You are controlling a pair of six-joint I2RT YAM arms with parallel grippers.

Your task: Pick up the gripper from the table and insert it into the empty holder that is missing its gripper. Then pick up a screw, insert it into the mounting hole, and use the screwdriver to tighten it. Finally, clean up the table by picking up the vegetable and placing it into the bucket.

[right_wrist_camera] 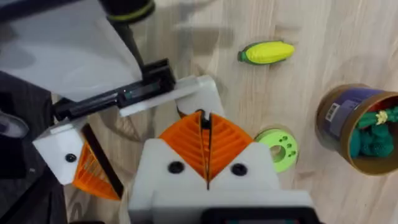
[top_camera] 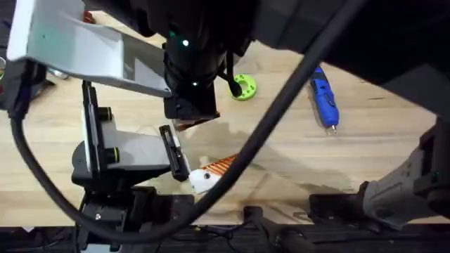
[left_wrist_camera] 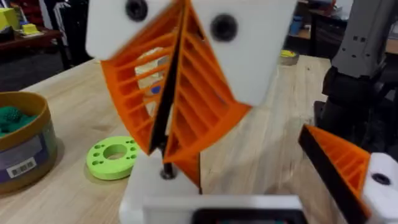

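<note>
Corn cob (right_wrist_camera: 267, 52) lies near bucket (right_wrist_camera: 348, 124) holding green toys

Blue screwdriver (top_camera: 323, 97) is lying flat on the counter, metal tip pointing toward the near edge. Yellow corn vegetable (right_wrist_camera: 267, 52) is lying on its side, green end showing. Brown-gold bucket (right_wrist_camera: 348, 121) is standing upright, holding green toys, label on its wall. An orange ribbed gripper (right_wrist_camera: 93, 171) is sitting on a white holder (right_wrist_camera: 59, 149).
</note>
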